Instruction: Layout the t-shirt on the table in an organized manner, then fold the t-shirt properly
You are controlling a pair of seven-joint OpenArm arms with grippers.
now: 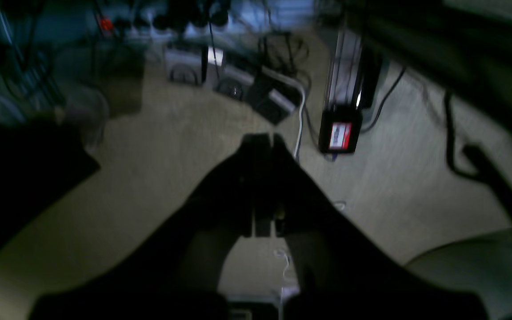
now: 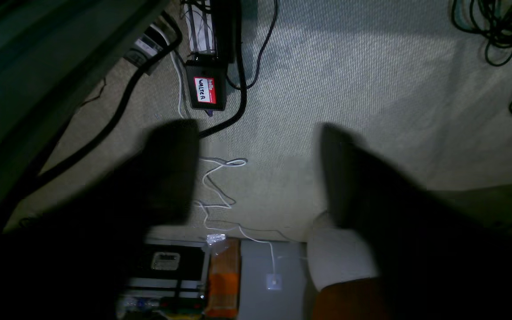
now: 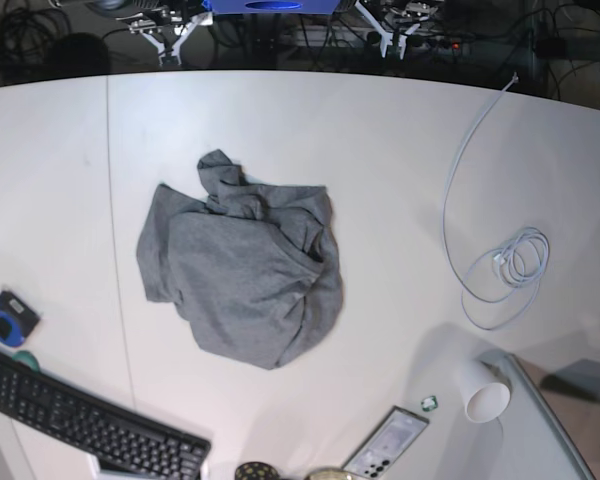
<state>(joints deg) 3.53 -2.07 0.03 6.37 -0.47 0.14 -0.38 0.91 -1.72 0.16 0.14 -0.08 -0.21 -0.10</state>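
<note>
T-shirt: one, crumpled on the table.
Left gripper: fingers pressed together, empty.
Right gripper: fingers spread, empty.

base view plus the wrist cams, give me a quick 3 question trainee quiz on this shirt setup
1. True or false: the t-shirt lies flat and spread out on the table.
2. Which gripper has its jaws apart? A) left gripper B) right gripper
3. Fill in: the white cable lies coiled to the shirt's ____ in the base view.

Key: 1 false, it is crumpled in a heap. 2 B. 3 right.
</note>
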